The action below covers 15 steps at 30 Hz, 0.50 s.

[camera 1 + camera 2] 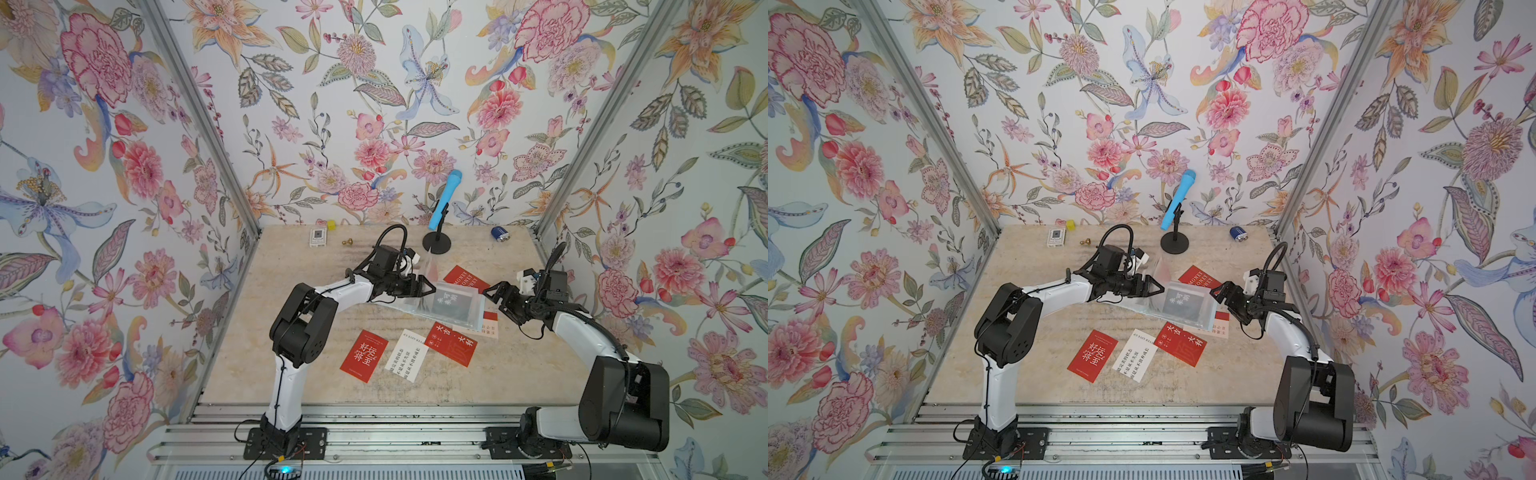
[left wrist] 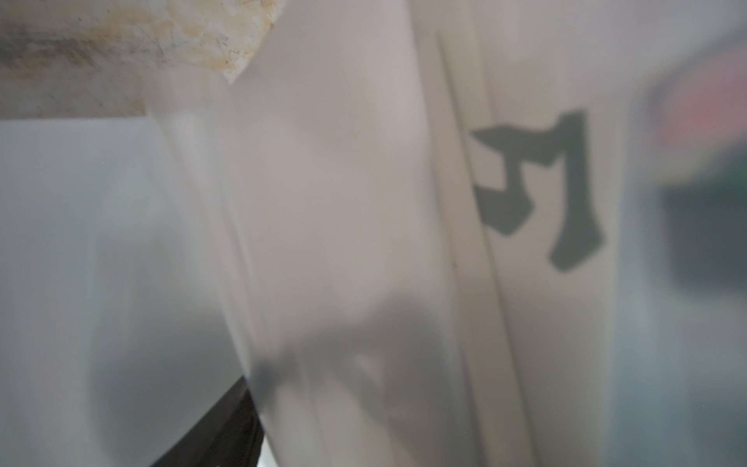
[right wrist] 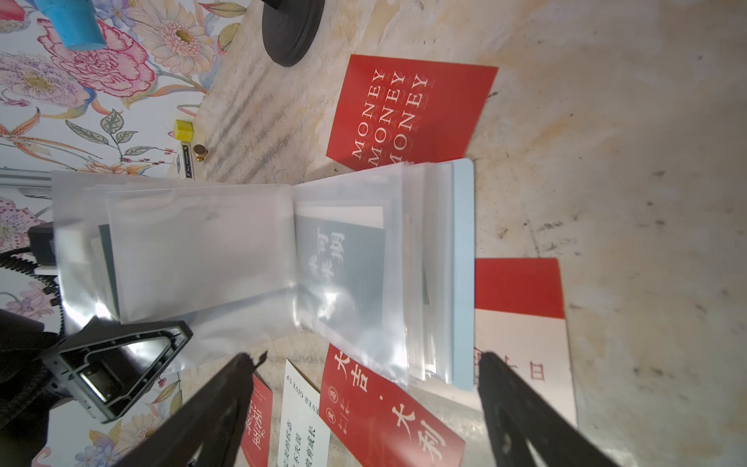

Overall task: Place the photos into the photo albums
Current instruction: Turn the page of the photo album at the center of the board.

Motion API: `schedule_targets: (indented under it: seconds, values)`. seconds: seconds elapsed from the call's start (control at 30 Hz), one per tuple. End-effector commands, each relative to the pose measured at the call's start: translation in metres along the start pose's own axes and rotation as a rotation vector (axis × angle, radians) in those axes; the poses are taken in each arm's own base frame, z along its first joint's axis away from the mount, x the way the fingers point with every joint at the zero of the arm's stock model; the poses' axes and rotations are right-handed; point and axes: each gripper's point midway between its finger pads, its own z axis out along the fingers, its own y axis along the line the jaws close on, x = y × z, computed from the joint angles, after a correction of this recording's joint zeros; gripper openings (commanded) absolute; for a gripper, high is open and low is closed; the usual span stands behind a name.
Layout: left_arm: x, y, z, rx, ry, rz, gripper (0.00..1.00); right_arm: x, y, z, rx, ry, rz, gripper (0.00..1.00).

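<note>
Both arms (image 1: 349, 291) bend low over the worktop (image 1: 519, 374), reaching in to the open album (image 1: 477, 319) in its middle. We see the left end effector (image 1: 424, 286) wide, touching clear pages (image 3: 202, 250); the right end effector (image 1: 495, 298) wide, empty, beside it. Photos (image 1: 364, 355) lie around.

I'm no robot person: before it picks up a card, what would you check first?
1. Photo album lies open: ok.
2. Right gripper open and empty: ok.
3. Left gripper supports the lifted clear pages: cannot tell.
4. Red card free to lift: not ok, the album's pages overlap its edge.
5. Free slot in those pages: cannot tell.
</note>
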Motion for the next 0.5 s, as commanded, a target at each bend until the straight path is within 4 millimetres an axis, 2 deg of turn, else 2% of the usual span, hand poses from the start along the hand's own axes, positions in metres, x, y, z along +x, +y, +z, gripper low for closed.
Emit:
schedule_targets:
  seconds: [0.0, 0.07, 0.17, 0.33, 0.47]
  values:
    - [-0.008, 0.001, 0.002, 0.014, -0.025, -0.015, 0.77, -0.01, 0.019, -0.017, -0.014, -0.025, -0.019, 0.9]
    - [-0.015, -0.005, 0.004, 0.023, -0.035, -0.001, 0.77, -0.013, 0.031, -0.024, -0.023, -0.035, -0.039, 0.92]
    - [-0.014, -0.01, 0.011, 0.037, -0.022, 0.001, 0.77, -0.017, 0.049, -0.03, -0.037, -0.046, -0.072, 0.92]
    - [0.005, -0.029, 0.03, 0.09, 0.025, 0.002, 0.77, -0.026, 0.068, -0.031, -0.061, -0.058, -0.097, 0.93]
    - [0.014, -0.042, 0.035, 0.109, 0.039, 0.009, 0.77, -0.026, 0.085, -0.021, -0.083, -0.027, -0.123, 0.93]
